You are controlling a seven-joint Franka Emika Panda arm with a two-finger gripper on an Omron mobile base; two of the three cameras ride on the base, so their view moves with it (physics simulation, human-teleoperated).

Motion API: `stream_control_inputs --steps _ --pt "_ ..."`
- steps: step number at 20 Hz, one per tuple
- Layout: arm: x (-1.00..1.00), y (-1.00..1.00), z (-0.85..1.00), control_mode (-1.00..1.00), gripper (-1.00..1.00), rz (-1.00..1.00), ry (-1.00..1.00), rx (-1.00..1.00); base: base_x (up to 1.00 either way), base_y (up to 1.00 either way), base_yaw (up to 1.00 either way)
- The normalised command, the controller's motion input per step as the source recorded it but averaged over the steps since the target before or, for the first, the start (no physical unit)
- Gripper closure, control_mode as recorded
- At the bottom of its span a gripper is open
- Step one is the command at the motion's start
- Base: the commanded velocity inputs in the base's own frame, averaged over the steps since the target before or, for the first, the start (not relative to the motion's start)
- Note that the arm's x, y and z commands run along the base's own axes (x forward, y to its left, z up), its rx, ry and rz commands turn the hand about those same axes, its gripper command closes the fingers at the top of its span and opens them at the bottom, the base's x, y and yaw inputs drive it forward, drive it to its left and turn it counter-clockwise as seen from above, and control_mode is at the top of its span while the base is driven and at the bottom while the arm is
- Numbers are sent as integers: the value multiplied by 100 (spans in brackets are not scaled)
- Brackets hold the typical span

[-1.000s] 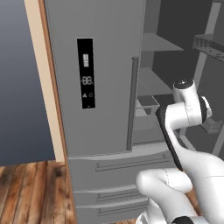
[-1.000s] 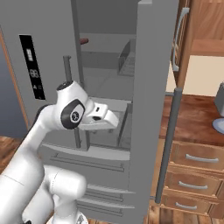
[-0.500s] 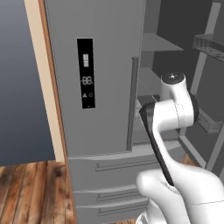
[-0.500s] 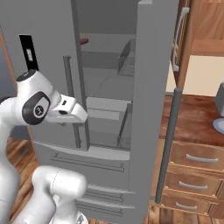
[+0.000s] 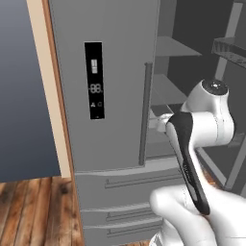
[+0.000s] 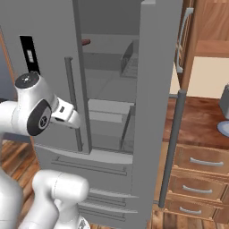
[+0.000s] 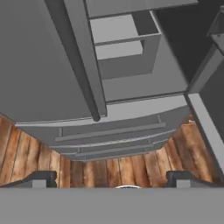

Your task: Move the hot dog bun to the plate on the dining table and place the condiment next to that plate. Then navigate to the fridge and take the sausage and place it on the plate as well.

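Note:
The fridge (image 5: 120, 72) stands in front of me with its right door (image 6: 156, 89) swung open and its left door shut. A small dark red-brown sausage (image 6: 85, 42) lies on an upper shelf inside. My gripper (image 7: 111, 178) is open, its two finger tips wide apart with nothing between them. It looks down at the fridge's lower drawers (image 7: 109, 131) and the wood floor. My hand (image 6: 67, 115) hangs just left of the left door's vertical handle (image 6: 74, 103). The hot dog bun, the plate, the dining table and the condiment are out of view.
Inside the fridge are grey shelves and a pale bin (image 6: 109, 112). The open door's edge and its long handle (image 6: 172, 147) stand to the right. Beyond them are wooden drawers (image 6: 203, 163) and a counter with a grey object (image 6: 225, 114). A wood floor (image 5: 33, 211) runs below.
My hand has drawn back to the left, away from the fridge's open compartment, and the elbow has swung with it. The jaws have opened a little wider.

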Motion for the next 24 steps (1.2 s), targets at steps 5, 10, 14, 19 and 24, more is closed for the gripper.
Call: stream_control_inputs --steps 5,10,14,19,24 --pt "27 19 -2 -100 -100 5 -27 -6 0 0 0" --pt "66 0 -3 -100 -100 6 -2 -9 0 0 0" --pt "54 21 0 -100 -100 8 0 -8 0 0 0" --pt "40 36 -6 -100 -100 11 0 -1 0 0 0" --pt "57 5 -17 -100 -100 6 -2 3 0 0 0"
